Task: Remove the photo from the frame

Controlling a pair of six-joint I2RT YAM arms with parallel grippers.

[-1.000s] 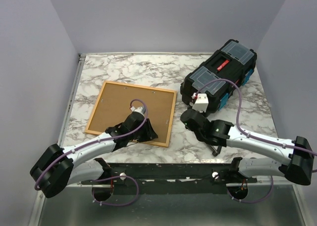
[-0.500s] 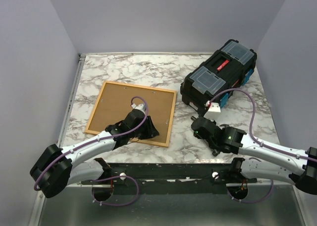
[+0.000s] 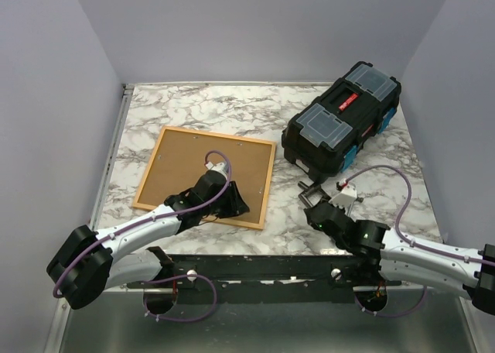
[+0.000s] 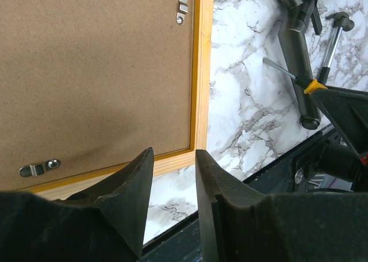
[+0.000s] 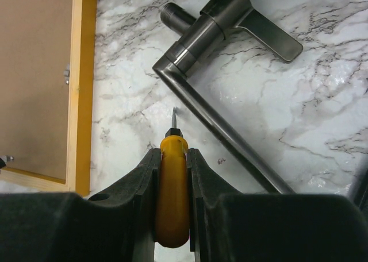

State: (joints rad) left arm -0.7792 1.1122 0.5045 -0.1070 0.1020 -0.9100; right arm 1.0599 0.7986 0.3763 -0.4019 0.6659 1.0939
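While the right gripper (image 5: 172, 155) clamps a probable screwdriver (image 5: 172, 201), the frame (image 5: 81, 72) lies back-up.

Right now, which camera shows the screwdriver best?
Right wrist: the screwdriver sits centred, yellow handle clamped in the right gripper, thin blade visible. Left wrist shows only its blade and a yellow bit, far off. Top view: too small to make out.
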